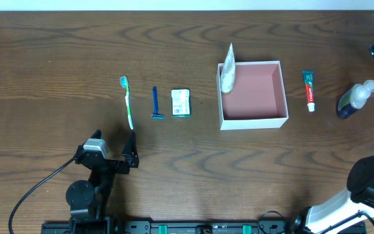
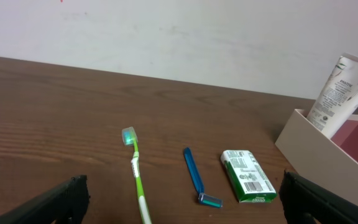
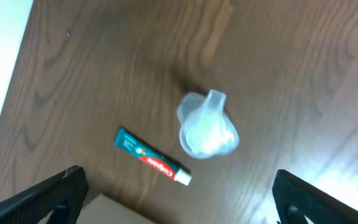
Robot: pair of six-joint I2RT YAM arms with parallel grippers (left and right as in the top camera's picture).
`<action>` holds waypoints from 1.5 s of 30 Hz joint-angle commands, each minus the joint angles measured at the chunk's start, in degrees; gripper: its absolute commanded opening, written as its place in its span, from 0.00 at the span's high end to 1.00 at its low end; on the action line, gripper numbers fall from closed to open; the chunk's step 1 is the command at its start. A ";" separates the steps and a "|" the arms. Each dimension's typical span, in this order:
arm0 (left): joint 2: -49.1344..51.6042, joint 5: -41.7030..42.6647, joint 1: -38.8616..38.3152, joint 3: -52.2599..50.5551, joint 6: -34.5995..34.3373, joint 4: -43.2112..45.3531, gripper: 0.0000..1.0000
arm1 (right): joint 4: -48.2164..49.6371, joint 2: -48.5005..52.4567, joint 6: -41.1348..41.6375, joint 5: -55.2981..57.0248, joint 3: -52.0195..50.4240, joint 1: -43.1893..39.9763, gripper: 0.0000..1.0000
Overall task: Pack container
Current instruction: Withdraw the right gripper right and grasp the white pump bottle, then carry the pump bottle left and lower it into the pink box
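Observation:
The container [image 1: 284,97] is a square white-walled box with a pink inside, right of the table's middle; a white tube [image 1: 228,73] leans in its left corner. Its wall [image 2: 312,144] and the tube [image 2: 342,92] also show in the left wrist view. My left gripper [image 1: 113,145] stands open near the front left, just short of a green toothbrush [image 2: 136,168], a blue razor [image 2: 194,173] and a small green box [image 2: 247,177]. My right gripper [image 3: 179,208] is open above a toothpaste tube [image 3: 152,157] and a dark blue bottle [image 3: 207,126], holding nothing.
From left to right the toothbrush [image 1: 128,101], razor [image 1: 155,103] and green box [image 1: 181,103] lie in a row left of the container. Toothpaste [image 1: 310,91] and bottle [image 1: 354,99] lie to its right. The right arm [image 1: 372,185] rises at the front right.

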 commanded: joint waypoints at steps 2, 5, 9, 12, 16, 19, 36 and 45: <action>-0.07 0.59 0.17 -1.05 -0.50 -1.86 0.02 | 1.99 0.28 1.05 0.20 -2.99 -0.57 0.04; -0.07 0.59 0.17 -1.05 -0.50 -1.86 0.02 | 3.26 0.31 2.64 0.20 -5.60 -0.72 0.06; -0.07 0.59 0.17 -1.05 -0.50 -1.88 0.02 | 5.27 0.61 4.81 0.24 -8.85 -0.76 0.10; -0.07 0.59 0.17 -1.05 -0.50 -1.86 0.02 | 7.67 0.61 5.31 0.20 -10.88 -0.98 0.13; -0.07 0.59 0.17 -1.05 -0.50 -1.86 0.02 | 9.03 0.66 5.75 0.24 -12.61 -1.33 0.13; -0.07 0.59 0.17 -1.05 -0.50 -1.86 0.02 | 10.38 0.83 5.77 0.42 -14.29 -1.68 0.14; -0.07 0.59 0.17 -1.05 -0.50 -1.86 0.02 | 12.44 4.76 5.73 0.39 -14.99 -1.81 0.20; -0.07 0.59 0.17 -1.05 -0.50 -1.86 0.02 | 13.55 4.74 5.73 -0.02 -14.84 -1.84 0.36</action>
